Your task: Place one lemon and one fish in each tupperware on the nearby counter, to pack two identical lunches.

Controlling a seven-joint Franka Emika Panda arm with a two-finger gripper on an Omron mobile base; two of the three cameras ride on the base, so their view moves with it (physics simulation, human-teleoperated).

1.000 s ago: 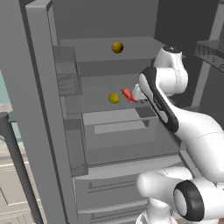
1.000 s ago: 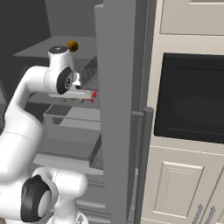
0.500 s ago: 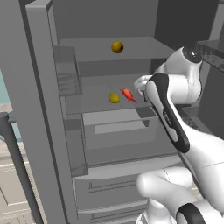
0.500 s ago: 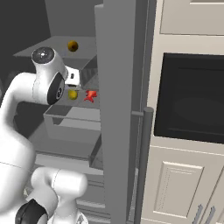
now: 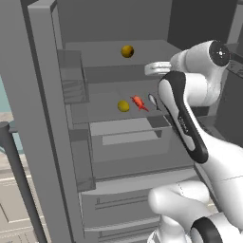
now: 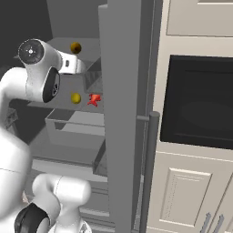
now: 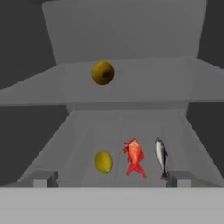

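Hand view: fish [image 7: 134, 157] nr shelf [image 7: 78, 135] edge

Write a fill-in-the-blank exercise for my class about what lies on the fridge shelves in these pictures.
1. The red-orange fish lies between a lemon and a ____ fish.
2. The second lemon rests on the shelf ____ the fish.
3. The number of lemons in the fridge is ____.
4. The gripper is ____, holding nothing.

Missing words: silver; above; two; open
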